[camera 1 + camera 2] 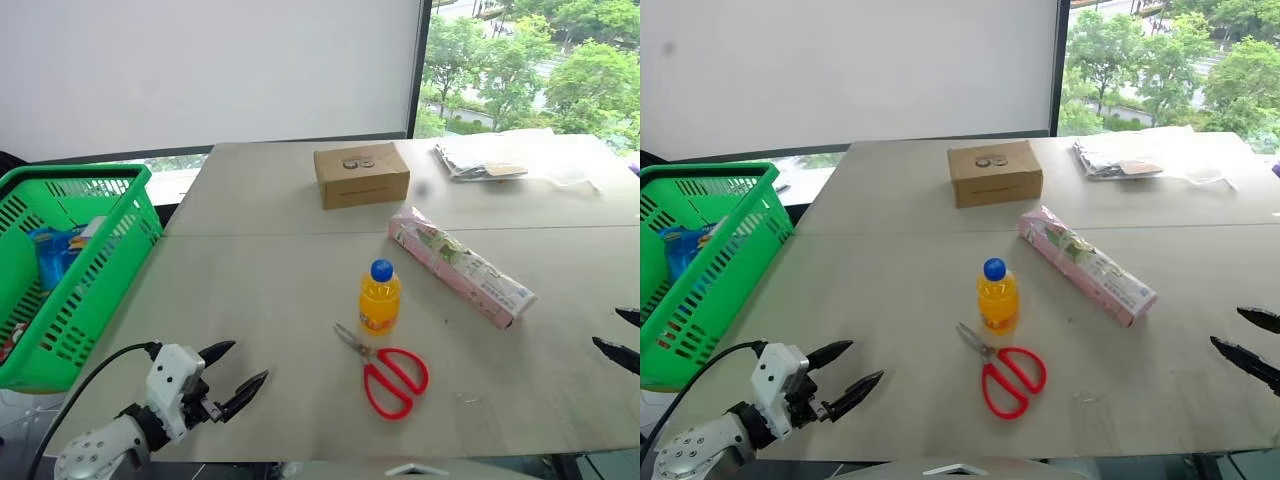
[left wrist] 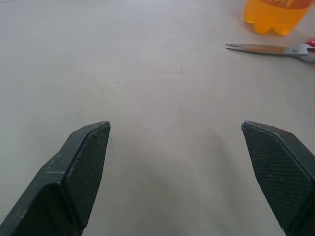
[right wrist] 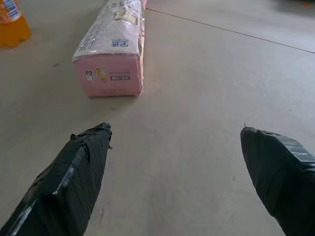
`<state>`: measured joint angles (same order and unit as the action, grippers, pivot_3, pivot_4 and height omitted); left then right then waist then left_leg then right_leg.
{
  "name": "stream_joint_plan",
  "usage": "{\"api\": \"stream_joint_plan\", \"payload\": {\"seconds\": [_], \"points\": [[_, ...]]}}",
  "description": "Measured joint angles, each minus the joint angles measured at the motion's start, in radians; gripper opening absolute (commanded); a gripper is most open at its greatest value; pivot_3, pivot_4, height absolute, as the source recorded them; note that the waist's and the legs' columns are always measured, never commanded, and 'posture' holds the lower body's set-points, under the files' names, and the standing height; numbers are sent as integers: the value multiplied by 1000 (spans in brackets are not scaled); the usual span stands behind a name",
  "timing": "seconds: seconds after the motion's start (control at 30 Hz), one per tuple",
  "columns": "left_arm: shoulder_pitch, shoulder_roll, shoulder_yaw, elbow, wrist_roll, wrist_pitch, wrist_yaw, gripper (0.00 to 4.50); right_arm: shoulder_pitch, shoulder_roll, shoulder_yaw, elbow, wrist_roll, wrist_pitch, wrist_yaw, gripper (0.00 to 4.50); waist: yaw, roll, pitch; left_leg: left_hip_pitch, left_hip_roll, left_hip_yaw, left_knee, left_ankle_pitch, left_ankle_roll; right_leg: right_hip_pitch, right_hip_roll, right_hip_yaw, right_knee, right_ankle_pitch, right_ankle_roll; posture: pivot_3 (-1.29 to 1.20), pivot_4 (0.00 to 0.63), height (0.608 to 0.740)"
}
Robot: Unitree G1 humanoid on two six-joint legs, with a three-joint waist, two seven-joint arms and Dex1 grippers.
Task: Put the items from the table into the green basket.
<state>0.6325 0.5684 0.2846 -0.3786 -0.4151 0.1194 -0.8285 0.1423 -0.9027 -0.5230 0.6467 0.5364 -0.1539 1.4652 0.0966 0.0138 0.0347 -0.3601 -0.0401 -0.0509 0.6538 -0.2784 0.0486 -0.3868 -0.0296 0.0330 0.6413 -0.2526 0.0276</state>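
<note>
On the pale table (image 1: 250, 300) stand a small orange bottle (image 1: 380, 298) with a blue cap and, just in front of it, red-handled scissors (image 1: 392, 375). A long pink carton (image 1: 459, 265) lies to their right, and a brown cardboard box (image 1: 361, 175) sits further back. The green basket (image 1: 75, 270) stands off the table's left edge. My left gripper (image 1: 243, 364) hovers open over the front left of the table, left of the scissors. My right gripper (image 1: 619, 334) is open at the right edge, its fingers (image 3: 83, 162) pointing at the carton's (image 3: 114, 49) near end.
The basket holds some blue packaged goods (image 1: 52, 250). A clear plastic bag with papers (image 1: 480, 160) lies at the table's back right. A seam (image 1: 300, 235) runs across the table. A window stands behind the table.
</note>
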Motion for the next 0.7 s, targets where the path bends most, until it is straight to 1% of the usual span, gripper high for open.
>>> {"api": "stream_joint_plan", "payload": {"seconds": [0.2,0.33,0.37,0.43,0.5,0.53,0.57,0.6,0.7], "points": [[-15,2,10,19,7,-20,-5,4453,1,0,0,6,-1,-2,9,4500,-4,0,0,0,0,0,0,0,0,0,0,0,0,1,-1,108,0,740],[-18,4,13,21,16,-21,-7,4453,19,4,0,-94,4,37,-5,4500,-3,0,0,0,1,0,0,0,0,0,0,0,0,1,-1,101,0,740],[-18,4,16,21,17,-22,-13,4453,37,8,-1,-167,18,72,-21,4500,-3,0,0,0,1,0,0,0,0,0,0,0,1,0,0,91,0,740],[-18,6,23,20,15,-22,-22,4453,53,13,-3,-242,36,114,-38,4500,-3,0,0,0,1,0,0,0,0,0,0,0,1,0,0,86,0,740],[-21,26,43,7,-31,0,-45,4453,97,20,-8,-407,104,221,-70,4500,-3,0,0,-1,1,-1,0,0,0,-2,0,0,1,0,0,72,0,740],[-27,47,67,-6,-70,23,-63,4453,119,20,-10,-521,160,297,-92,4500,-4,0,0,-1,1,-1,0,0,0,-2,1,0,2,0,0,53,10,740],[-36,59,84,-12,-93,36,-69,4453,124,20,-11,-585,190,336,-105,4500,-5,1,0,-1,3,-1,0,0,0,-2,1,-1,2,0,0,48,17,740],[-62,92,117,-22,-150,68,-97,4453,134,19,-6,-751,279,446,-161,4500,-9,1,3,-1,6,1,0,0,0,-2,1,-3,2,-1,1,48,17,740],[-101,146,153,-50,-221,107,-140,4453,98,18,33,-969,380,552,-246,4500,-22,-3,6,-1,11,5,0,0,0,-1,1,-8,2,-1,1,39,25,740]]}}
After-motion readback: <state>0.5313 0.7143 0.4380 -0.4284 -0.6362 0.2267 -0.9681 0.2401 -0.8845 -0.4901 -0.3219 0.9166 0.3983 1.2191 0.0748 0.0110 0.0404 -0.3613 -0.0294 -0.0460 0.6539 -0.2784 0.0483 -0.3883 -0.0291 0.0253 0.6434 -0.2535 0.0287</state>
